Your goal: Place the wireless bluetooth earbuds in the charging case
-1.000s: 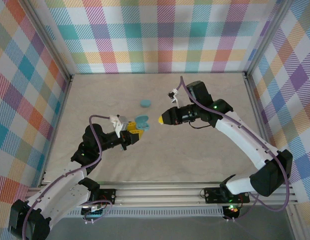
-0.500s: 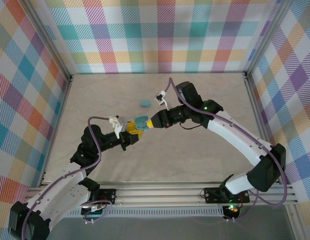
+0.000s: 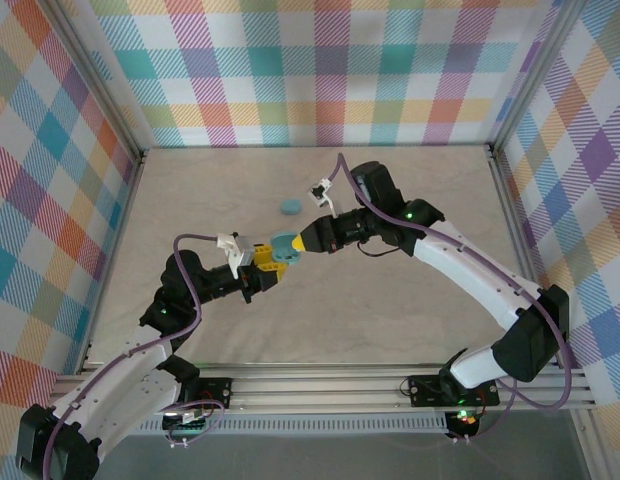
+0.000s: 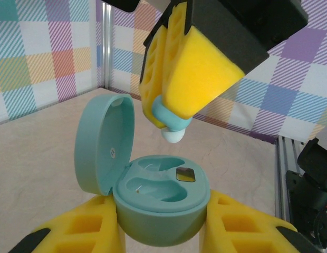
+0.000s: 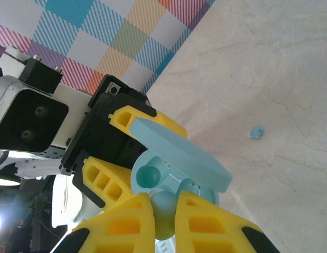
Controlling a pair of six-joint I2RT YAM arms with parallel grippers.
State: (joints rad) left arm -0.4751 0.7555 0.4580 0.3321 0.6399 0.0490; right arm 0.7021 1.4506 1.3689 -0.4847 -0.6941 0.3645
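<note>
Wireless bluetooth earbud (image 4: 172,128), pale teal and glossy, is pinched between the yellow fingers of the right claw (image 3: 307,241). The claw is closed down to the width of the bud, and only the bud's rounded tip shows below the fingertips. The bud hangs just above the charging case (image 4: 162,208), over its far side, with a visible gap between bud and case.

The charging case is clamped from both sides by the left claw (image 3: 273,257), whose yellow fingers (image 4: 84,234) press against the case body. The case is lifted off the bench (image 3: 410,310), roughly at mid-bench and a little left of centre. Its lid (image 4: 103,143) stands open, hinged up on the left side. Two moulded wells are visible in the case top, with a small dark contact patch at the far-right well. From the left wrist view both wells look unoccupied; the right wrist view is too crowded to confirm this.

A second earbud (image 5: 256,132) lies loose on the bench, well apart from both claws.

A second case (image 3: 289,207), closed, rests on the bench just beyond the two claws.
</note>
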